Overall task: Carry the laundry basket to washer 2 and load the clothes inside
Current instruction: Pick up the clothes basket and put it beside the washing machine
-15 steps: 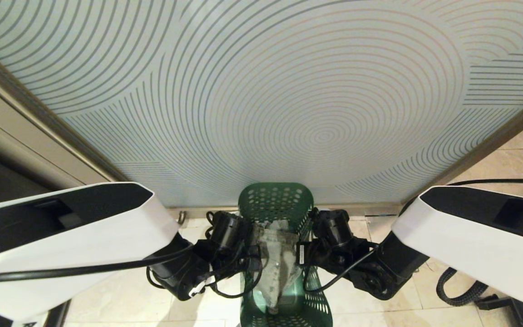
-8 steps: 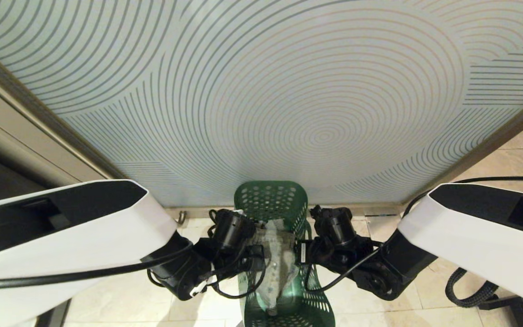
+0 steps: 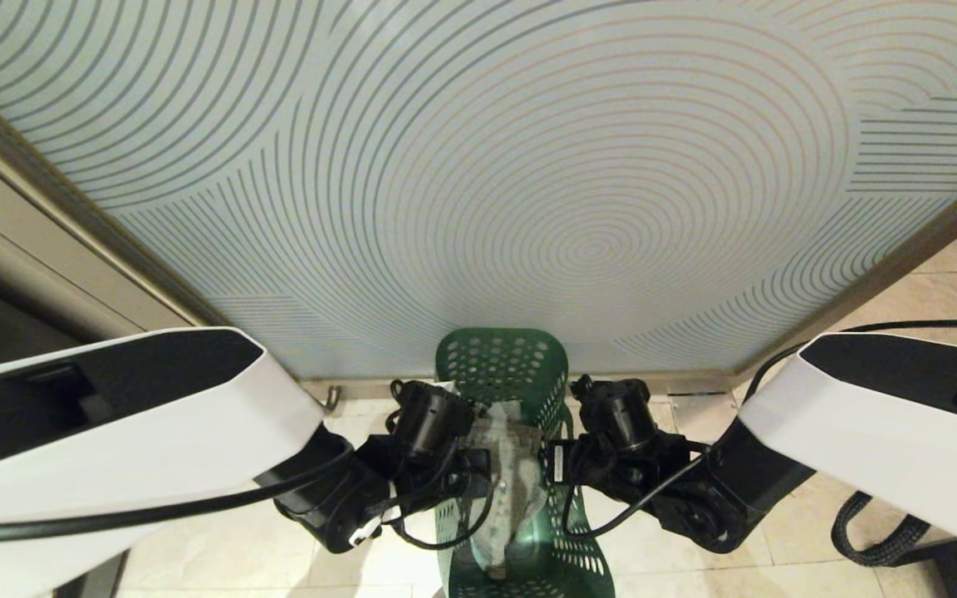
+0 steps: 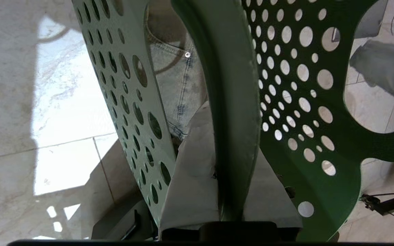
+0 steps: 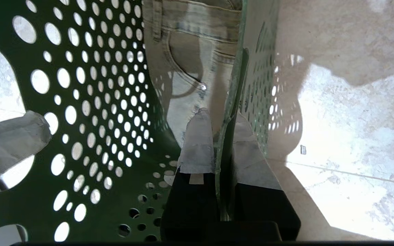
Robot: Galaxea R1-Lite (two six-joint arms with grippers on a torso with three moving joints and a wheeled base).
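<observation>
Left gripper (image 4: 229,164) clamped on the rim of the laundry basket (image 4: 306,177), one taped finger inside the wall, the other outside. Right gripper (image 5: 222,143) clamped likewise on the opposite rim, fingers (image 5: 198,140) astride the green wall. Between the two grippers: basket (image 3: 503,365) gripped at both long sides, above pale floor tiles (image 3: 204,548). Just inside each grip: the clothes (image 3: 507,482), faded denim with seams, pocket stitching and a rivet (image 5: 202,87) visible. Beyond the basket's far end: frosted panel (image 3: 528,183) with concentric line pattern, metal frame at its foot. Outward of the right arm: coiled black cable (image 3: 869,531) on the floor.
</observation>
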